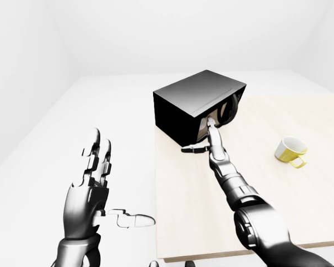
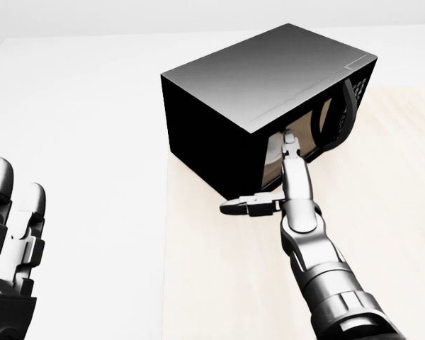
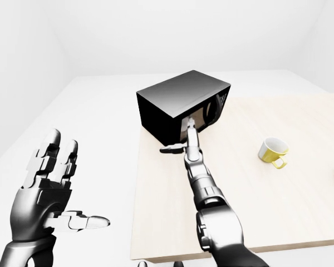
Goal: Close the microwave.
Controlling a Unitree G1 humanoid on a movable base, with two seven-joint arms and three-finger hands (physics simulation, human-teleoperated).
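Right robot hand (image 2: 287, 166) — fingers spread wide, holding nothing — presses the nearly shut door (image 2: 333, 120) of the microwave (image 2: 262, 78) on the surface (image 1: 278, 206); left robot hand (image 1: 92, 183) likewise wide.

A pale wood-grain surface (image 1: 211, 222) fills the right part of the scene, its left edge running from near to far. At its far left corner sits the black microwave (image 2: 255, 78), resting directly on it. Well apart to the right, a yellow cup (image 1: 291, 151) stands upright, handle toward the near side.
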